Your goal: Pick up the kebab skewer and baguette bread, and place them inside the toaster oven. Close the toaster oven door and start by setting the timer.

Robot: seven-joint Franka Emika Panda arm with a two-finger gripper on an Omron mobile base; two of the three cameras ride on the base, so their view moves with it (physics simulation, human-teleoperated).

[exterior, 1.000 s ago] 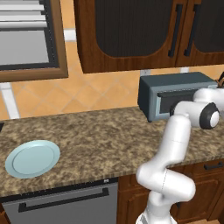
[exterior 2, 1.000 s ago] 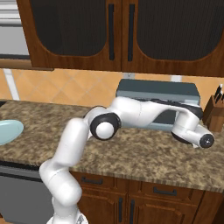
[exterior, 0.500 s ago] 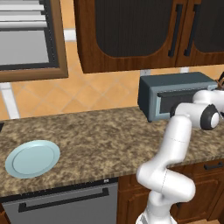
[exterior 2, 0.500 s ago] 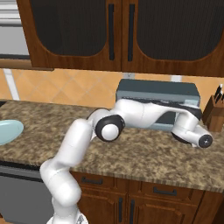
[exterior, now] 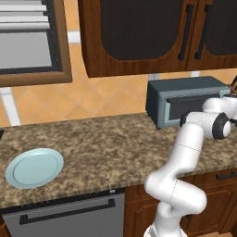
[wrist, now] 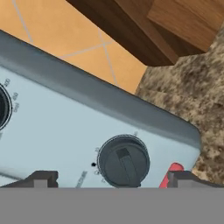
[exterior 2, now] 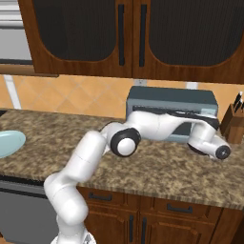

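i have the jaws spread wide at the toaster oven (exterior: 187,101) front — a dark dial (wrist: 123,161) sits between the fingertips (wrist: 43,178).

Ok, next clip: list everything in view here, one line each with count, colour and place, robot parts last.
toaster oven: one, grey-blue, back of counter at right, door shut
dials: two, dark, on the oven's control panel, one straight ahead of the fingertips
red button: one, beside that dial
plate: one, pale blue, left end of counter
knife block: one, wooden, right of the oven
counter: one, speckled brown granite
wall cabinets: dark wood, above
gripper: one, dark fingertips, open, at the oven's panel
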